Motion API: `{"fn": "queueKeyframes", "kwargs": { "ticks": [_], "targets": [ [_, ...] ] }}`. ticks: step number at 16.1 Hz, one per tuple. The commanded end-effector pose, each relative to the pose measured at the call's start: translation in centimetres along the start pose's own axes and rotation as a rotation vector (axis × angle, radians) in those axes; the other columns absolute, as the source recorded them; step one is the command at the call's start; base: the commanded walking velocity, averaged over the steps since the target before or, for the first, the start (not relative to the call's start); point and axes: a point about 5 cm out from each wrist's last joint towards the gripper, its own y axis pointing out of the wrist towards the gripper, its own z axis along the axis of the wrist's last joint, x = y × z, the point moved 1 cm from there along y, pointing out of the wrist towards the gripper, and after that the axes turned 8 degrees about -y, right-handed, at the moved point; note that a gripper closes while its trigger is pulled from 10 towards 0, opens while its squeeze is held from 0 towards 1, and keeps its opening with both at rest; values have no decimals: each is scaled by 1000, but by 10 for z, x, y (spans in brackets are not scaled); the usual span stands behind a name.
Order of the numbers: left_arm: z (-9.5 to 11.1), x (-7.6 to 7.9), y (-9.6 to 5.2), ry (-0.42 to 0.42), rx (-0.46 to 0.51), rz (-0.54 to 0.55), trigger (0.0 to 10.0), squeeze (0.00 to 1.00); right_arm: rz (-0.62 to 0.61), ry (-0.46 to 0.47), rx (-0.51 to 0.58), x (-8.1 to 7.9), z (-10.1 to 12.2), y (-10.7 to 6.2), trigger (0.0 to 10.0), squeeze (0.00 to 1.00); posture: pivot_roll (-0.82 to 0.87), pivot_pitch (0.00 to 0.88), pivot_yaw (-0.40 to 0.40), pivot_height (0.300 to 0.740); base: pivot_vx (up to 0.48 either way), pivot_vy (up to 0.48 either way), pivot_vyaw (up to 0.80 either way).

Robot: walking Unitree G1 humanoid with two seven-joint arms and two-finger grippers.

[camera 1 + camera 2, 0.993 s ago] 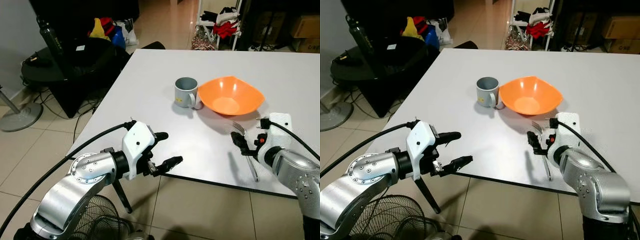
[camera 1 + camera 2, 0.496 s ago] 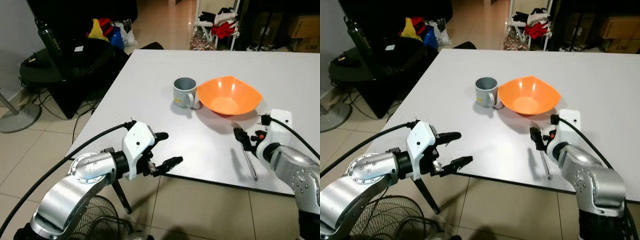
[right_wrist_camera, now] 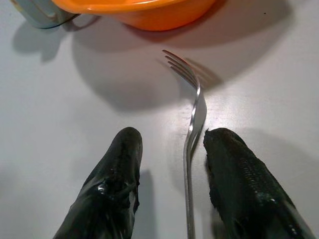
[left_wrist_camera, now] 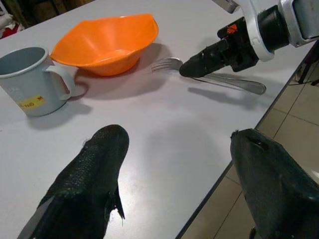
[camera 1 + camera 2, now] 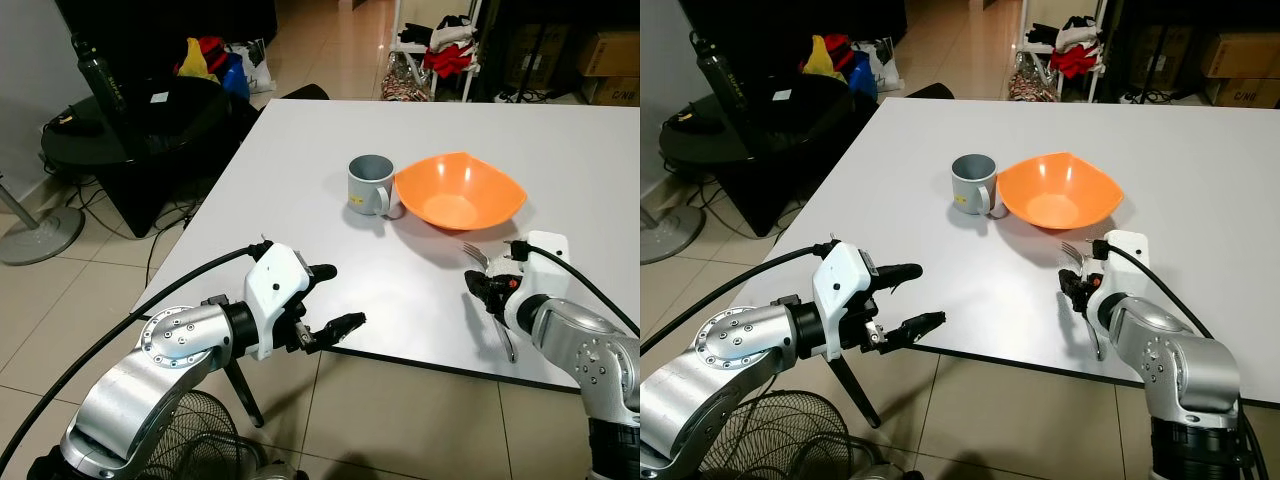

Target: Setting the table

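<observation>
A metal fork [image 3: 192, 130] lies flat on the white table [image 5: 290, 190], tines toward the orange bowl [image 5: 460, 190]. My right gripper [image 3: 174, 137] is open and low over the table. The fork's handle lies between its fingers, close to one finger [image 3: 234, 169]. From the head I see this gripper [image 5: 482, 286] just in front of the bowl, near the table's front edge. A grey mug [image 5: 370, 183] stands touching the bowl's left side. My left gripper [image 5: 340, 296] hovers open at the table's near-left edge with nothing in it.
A black round side table [image 5: 130, 120] with a dark bottle [image 5: 100, 70] stands to the left, bags behind it. A fan [image 5: 200, 440] sits on the tiled floor below my left arm. A rack with clothes [image 5: 440, 50] is at the back.
My right wrist has shifted a little and settled lower around the fork's handle. The fork, bowl and mug stay in place. The left arm has not moved.
</observation>
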Motion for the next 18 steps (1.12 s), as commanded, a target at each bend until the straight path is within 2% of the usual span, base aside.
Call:
{"fn": "queueKeyframes", "kwargs": {
  "ticks": [1,13,14,15,16,17,18],
  "targets": [
    [1,-5,-2,10,-6,13,10000,0,27,-3,8,-6,6,1,0,0,87,0,117,740,0,0,0],
    [2,-6,-1,14,-6,10,10000,0,33,13,0,-6,6,0,0,0,86,0,121,740,0,0,0],
    [2,-6,-1,15,-6,12,10000,0,36,-6,37,-7,11,-1,1804,0,88,0,120,740,0,0,0],
    [2,-6,-1,15,-7,12,10000,0,34,-18,55,-8,14,-3,9608,0,88,0,120,740,0,0,0],
    [2,-6,-1,16,-7,13,10000,0,21,-19,55,-8,14,-3,10000,1000,88,0,120,740,0,0,0],
    [2,-6,-2,15,-7,13,10000,0,8,-29,50,-7,13,-4,10000,1000,88,0,120,740,0,0,0],
    [2,-6,-1,15,-6,13,10000,0,-45,-78,33,-8,8,-5,10000,1000,88,0,117,740,0,0,0]
  ]
}}
